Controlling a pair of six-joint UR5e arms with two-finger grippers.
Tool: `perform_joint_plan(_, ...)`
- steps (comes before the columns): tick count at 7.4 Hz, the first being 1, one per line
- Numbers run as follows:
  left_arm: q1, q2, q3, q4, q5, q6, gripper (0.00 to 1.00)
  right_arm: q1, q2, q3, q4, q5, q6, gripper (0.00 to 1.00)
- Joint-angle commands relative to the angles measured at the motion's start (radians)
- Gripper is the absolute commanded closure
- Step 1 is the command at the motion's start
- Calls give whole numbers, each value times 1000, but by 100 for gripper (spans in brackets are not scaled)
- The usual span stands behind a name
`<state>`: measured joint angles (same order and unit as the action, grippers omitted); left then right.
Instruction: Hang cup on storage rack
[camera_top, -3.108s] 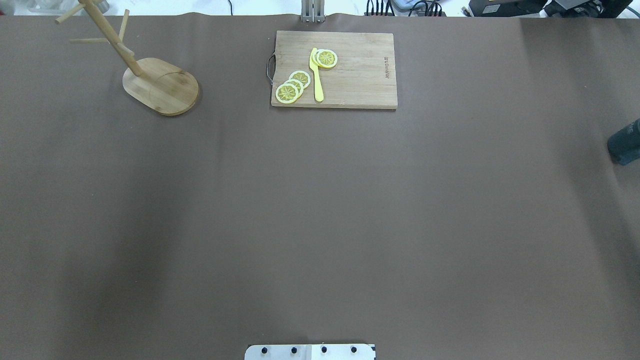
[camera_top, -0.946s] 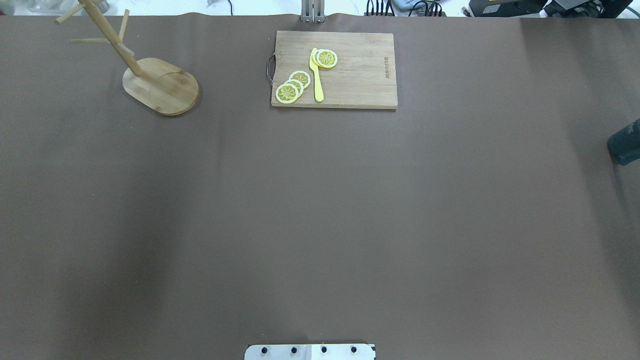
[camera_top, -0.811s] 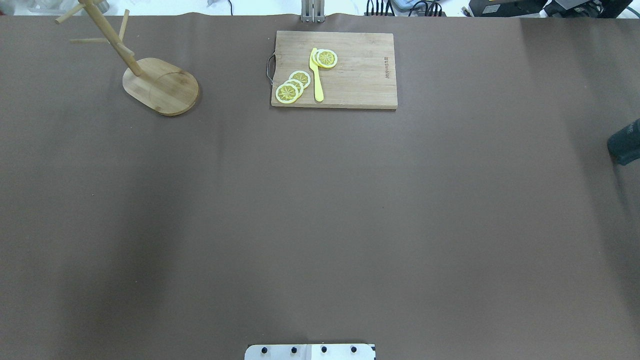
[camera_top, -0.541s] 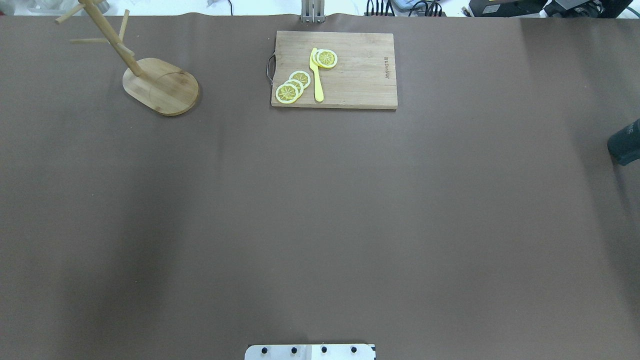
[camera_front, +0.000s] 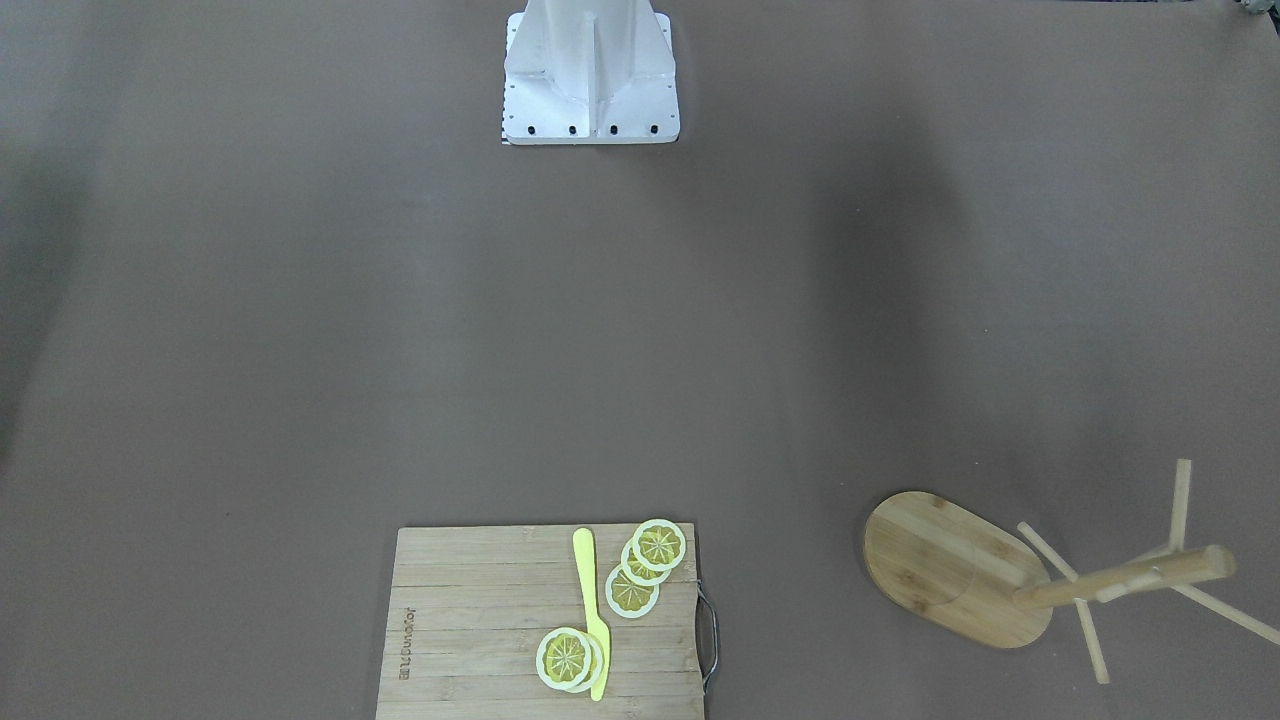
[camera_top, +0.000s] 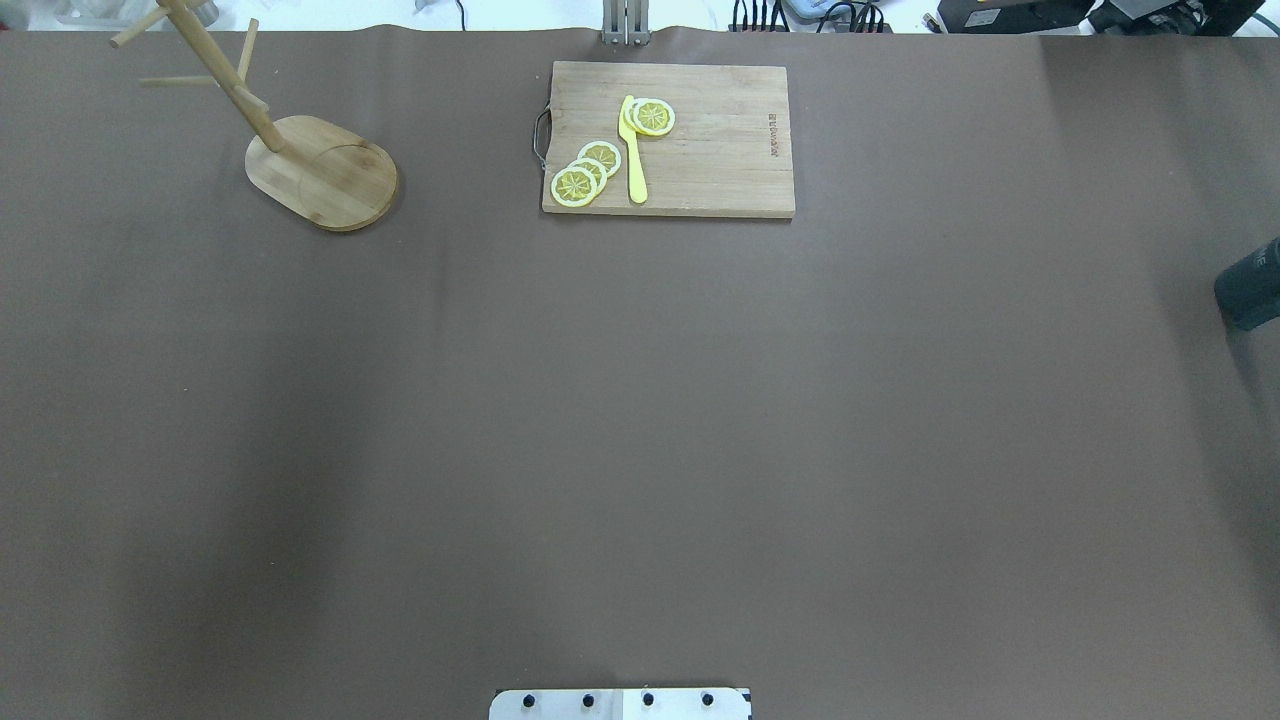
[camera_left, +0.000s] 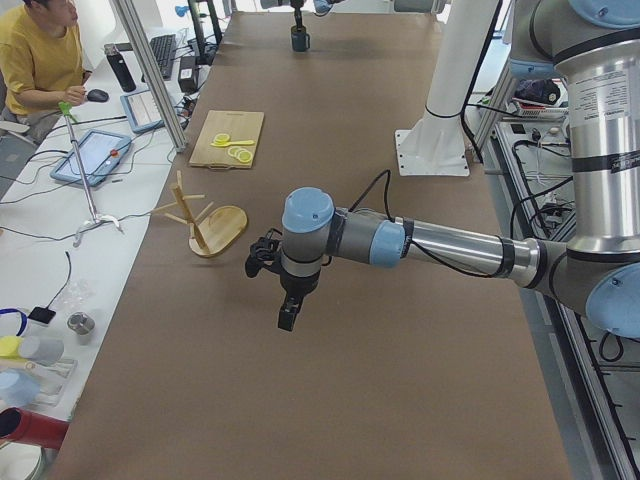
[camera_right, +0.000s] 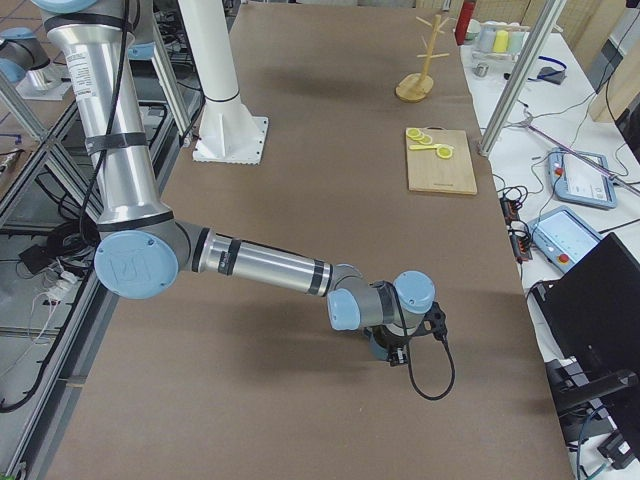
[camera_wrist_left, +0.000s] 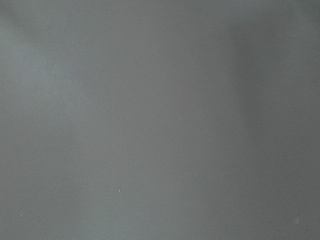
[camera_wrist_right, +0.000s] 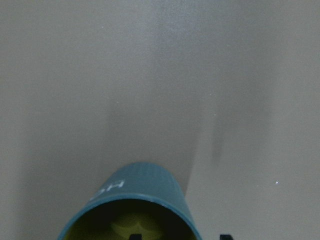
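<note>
While 1 jaw sits inside the cup (camera_wrist_right: 145, 187), 1 stands outside.

the cup (camera_top: 1250, 292) running off the overhead view's right edge, its mouth running off the right wrist view's bottom edge, right gripper (camera_wrist_right: 179, 236) showing only two dark tips there, grip being unreadable, storage rack (camera_top: 238, 95) losing its top at the frame edge, left gripper (camera_left: 286, 320) appearing too small to judge

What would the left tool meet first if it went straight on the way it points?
Likely the bare brown table cover: the left tool points down and its wrist view shows only cover. The storage rack stands off to one side.
</note>
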<state>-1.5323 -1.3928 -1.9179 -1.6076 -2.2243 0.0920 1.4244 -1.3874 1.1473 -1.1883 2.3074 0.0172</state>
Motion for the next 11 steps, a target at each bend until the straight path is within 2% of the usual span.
perform_joint_plan(1, 1, -2, 0, 0, 0, 0, 2, -16, 5, 11, 1, 1, 4, 100)
perform_joint_plan(3, 1, -6, 0, 0, 0, 0, 2, -18, 24, 31, -5, 16, 20, 100)
perform_joint_plan(4, 1, -6, -1, 0, -2, 0, 2, -27, 33, 92, -14, 76, 103, 100)
perform_joint_plan(7, 1, -9, 3, 0, -2, 0, 2, -320, 63, 441, -16, 60, 685, 100)
perform_joint_plan(8, 4, -15, 14, 0, -2, 0, 2, -435, 112, 512, -20, 26, 881, 100)
perform_joint_plan(9, 4, -25, 25, 0, 0, 0, 2, -546, 190, 543, -46, -44, 1040, 100)
perform_joint_plan(11, 4, -57, 52, -2, -2, -2, 2, -712, 388, 563, -199, -172, 1219, 100)
